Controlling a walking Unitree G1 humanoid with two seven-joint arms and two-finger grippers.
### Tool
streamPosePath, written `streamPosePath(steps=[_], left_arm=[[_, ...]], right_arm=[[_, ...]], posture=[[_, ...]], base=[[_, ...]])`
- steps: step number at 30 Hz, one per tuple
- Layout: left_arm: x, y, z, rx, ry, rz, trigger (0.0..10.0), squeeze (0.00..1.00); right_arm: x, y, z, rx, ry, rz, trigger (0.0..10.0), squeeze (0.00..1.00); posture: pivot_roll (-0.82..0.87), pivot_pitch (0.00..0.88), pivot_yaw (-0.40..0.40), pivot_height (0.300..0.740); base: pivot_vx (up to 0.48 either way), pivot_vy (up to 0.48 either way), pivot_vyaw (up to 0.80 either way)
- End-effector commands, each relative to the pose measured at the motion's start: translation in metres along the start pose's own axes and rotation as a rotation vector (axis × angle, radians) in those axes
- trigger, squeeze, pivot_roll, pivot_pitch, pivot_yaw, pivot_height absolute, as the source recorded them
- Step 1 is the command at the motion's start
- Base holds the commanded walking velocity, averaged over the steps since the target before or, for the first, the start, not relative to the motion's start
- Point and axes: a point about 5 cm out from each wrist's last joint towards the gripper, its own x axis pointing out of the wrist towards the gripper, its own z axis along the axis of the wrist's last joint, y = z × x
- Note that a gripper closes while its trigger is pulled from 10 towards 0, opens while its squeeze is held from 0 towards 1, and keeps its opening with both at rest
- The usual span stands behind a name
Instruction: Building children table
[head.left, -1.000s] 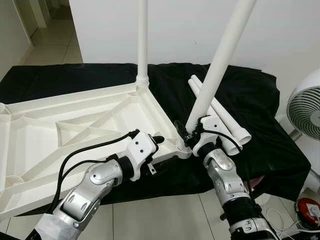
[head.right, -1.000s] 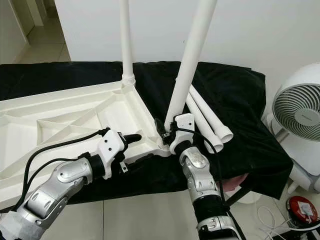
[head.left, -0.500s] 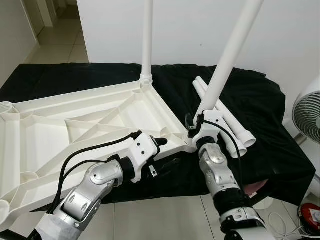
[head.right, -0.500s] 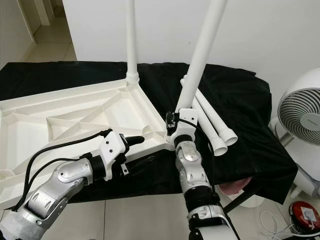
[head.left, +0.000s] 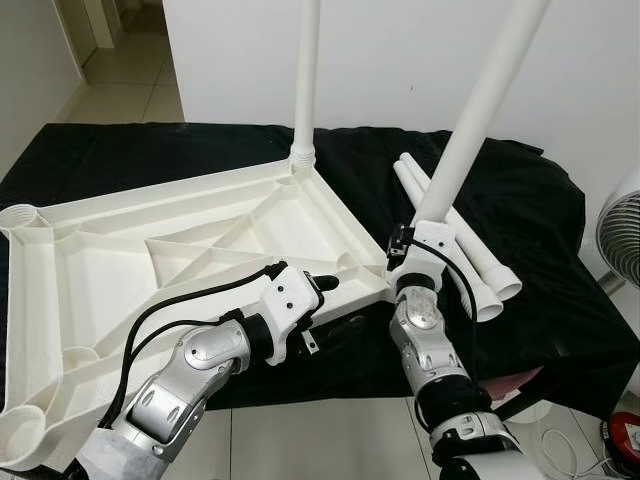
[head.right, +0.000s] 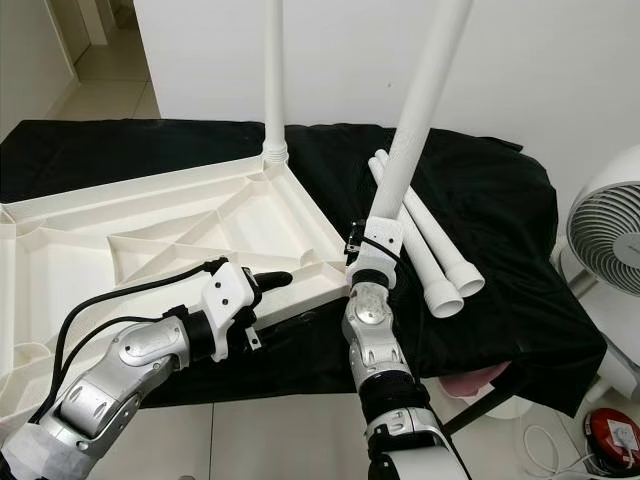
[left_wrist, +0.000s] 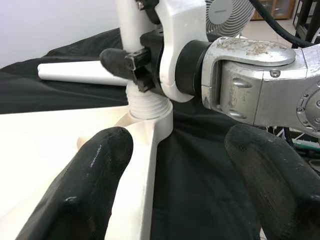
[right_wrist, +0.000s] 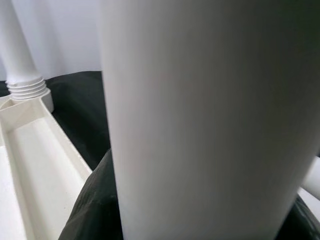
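Observation:
The white table top (head.left: 200, 250) lies upside down on a black cloth. One white leg (head.left: 306, 80) stands upright in its far corner. A second leg (head.left: 480, 110) leans over the near right corner, its threaded end (left_wrist: 147, 107) sitting at the corner socket. My right gripper (head.left: 402, 245) is shut on this leg just above the thread, and the leg's shaft (right_wrist: 200, 115) passes close before the right wrist camera. My left gripper (left_wrist: 175, 165) is open, its fingers (left_wrist: 85, 185) straddling the table top's rim beside that corner.
Two loose white legs (head.left: 470, 250) lie on the cloth right of the held leg. A white fan (head.right: 610, 230) stands at the right, with a red object (head.right: 612, 428) and cables on the tiled floor. A white wall runs behind the cloth.
The camera has shifted, moving the whole scene right in the picture. My right forearm now stands more upright under the leg. The left gripper stays at the rim.

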Motion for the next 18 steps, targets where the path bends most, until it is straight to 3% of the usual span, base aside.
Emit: streamPosePath(steps=[1,10,18], left_arm=[[0.0001,-0.0017,-0.0010,0.013,0.010,-0.031,10.0,0.00],[0.0007,-0.0016,-0.0010,0.022,0.012,-0.036,10.0,0.00],[0.0016,-0.0011,-0.0010,0.027,0.012,-0.037,10.0,0.00]], right_arm=[[-0.0081,-0.0258,-0.0314,-0.044,0.142,-0.123,10.0,0.00],[-0.0078,-0.0323,-0.0318,-0.016,0.150,-0.222,10.0,0.00],[-0.0051,-0.0334,-0.0314,-0.012,0.145,-0.236,10.0,0.00]], posture=[[-0.01,0.000,-0.051,0.740],[-0.01,0.000,-0.049,0.740],[-0.01,0.000,-0.046,0.740]], base=[[0.000,0.000,0.00],[0.000,0.000,0.00],[0.000,0.000,0.00]])
